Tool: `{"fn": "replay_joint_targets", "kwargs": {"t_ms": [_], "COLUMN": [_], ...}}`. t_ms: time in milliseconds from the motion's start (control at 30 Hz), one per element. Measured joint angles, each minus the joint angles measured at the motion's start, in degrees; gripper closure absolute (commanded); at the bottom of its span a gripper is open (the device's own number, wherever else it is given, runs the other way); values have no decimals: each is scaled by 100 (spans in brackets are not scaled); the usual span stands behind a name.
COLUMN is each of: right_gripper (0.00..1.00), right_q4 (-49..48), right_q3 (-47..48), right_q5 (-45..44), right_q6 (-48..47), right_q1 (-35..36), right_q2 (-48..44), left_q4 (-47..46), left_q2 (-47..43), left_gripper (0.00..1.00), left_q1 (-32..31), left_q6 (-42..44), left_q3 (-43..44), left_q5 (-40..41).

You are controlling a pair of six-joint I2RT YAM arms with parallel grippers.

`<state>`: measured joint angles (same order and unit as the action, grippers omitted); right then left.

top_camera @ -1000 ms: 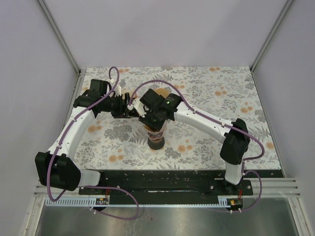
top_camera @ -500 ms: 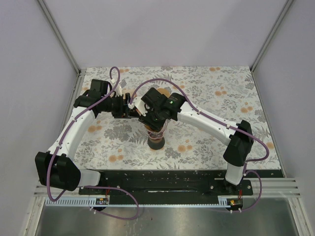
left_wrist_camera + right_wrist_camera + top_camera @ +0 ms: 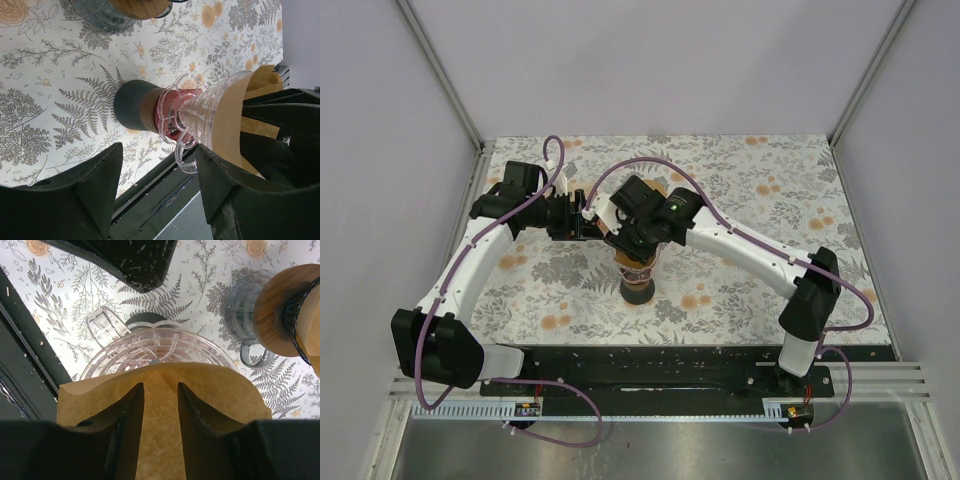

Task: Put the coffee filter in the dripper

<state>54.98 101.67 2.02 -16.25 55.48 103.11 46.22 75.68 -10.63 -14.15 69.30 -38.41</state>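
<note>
A clear ribbed dripper (image 3: 205, 112) stands on a dark round base (image 3: 132, 105) in mid-table, with the brown paper coffee filter (image 3: 232, 125) at its mouth. In the right wrist view the filter (image 3: 225, 390) covers only the near part of the dripper (image 3: 150, 347). My right gripper (image 3: 160, 386) is tilted over it (image 3: 632, 240), fingers apart against the paper, which shows in the gap. My left gripper (image 3: 159, 150) is open beside the dripper's left side (image 3: 590, 222); the clear handle loop (image 3: 185, 157) lies near one finger, not clamped.
A glass jug with a wooden lid (image 3: 277, 310) stands just behind the dripper (image 3: 650, 188). The black mounting rail (image 3: 650, 365) runs along the near table edge. Grey walls close the left, right and back.
The right arm has swung its elbow to the right and its wrist has shifted slightly back over the dripper. The left arm has not moved.
</note>
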Motion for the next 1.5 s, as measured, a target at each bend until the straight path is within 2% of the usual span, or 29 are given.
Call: {"fn": "replay_joint_targets", "kwargs": {"t_ms": [100,233,767,933,1200,1300,1500], "right_gripper": [59,53,52,48,48,44,34], "right_q4": [39,50,63,33,-352,-481,-868], "right_q3": [26,33,264,278,13,-129,-715], "right_q5": [0,13,214,205,173,179,216], "right_q6": [-4,-2,20,208,756,946,1362], "right_q1": [0,0,-2,-79,-844,-1097,-1740], "right_q2": [-17,-28,-400,-682,-1261,-1296,-1379], "left_q4": [0,0,20,92,131,186,210], "left_q2": [0,0,0,0,9,39,142], "left_gripper": [36,36,35,34,35,35,34], "left_q1": [0,0,-35,-96,-651,-839,-804], "left_q6": [17,22,105,264,629,715,833], "left_q3": [0,0,55,358,881,951,1102], "left_q5": [0,0,4,26,153,210,741]}}
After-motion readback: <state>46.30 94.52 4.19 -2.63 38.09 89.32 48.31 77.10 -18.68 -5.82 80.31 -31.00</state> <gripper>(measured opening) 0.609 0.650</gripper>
